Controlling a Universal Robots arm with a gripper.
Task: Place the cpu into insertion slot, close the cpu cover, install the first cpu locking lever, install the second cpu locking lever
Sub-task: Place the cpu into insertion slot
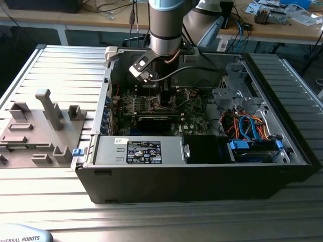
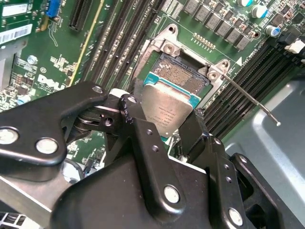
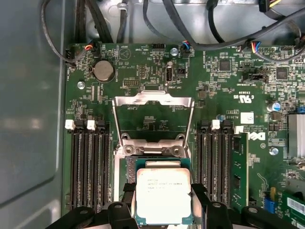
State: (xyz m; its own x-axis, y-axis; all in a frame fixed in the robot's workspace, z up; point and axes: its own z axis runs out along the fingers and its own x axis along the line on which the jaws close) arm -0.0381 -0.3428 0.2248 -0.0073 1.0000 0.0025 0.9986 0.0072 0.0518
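Observation:
My gripper (image 3: pixel 162 192) is shut on the cpu (image 3: pixel 163 198), a square chip with a silver top, and one black finger grips each of two opposite edges. In the second wrist view the gripper (image 2: pixel 161 114) holds the cpu (image 2: pixel 167 109) just above the insertion slot (image 2: pixel 183 76), partly overlapping it; contact cannot be judged. The slot's dark pin field (image 3: pixel 130 167) shows beside the chip. The cpu cover (image 3: pixel 152 101), a silver frame, stands swung open beyond the slot. A thin locking lever (image 2: pixel 251 101) sticks out, unlatched. In the exterior view the gripper (image 1: pixel 162 97) reaches down into the open computer case.
Black memory slots (image 3: pixel 88 164) flank the socket on both sides. Dark cables (image 3: pixel 190 28) run along the case wall past the board. A green memory module (image 1: pixel 157 120), a power supply (image 1: pixel 139 150) and a drive bay with blue and orange cables (image 1: pixel 252 132) crowd the case.

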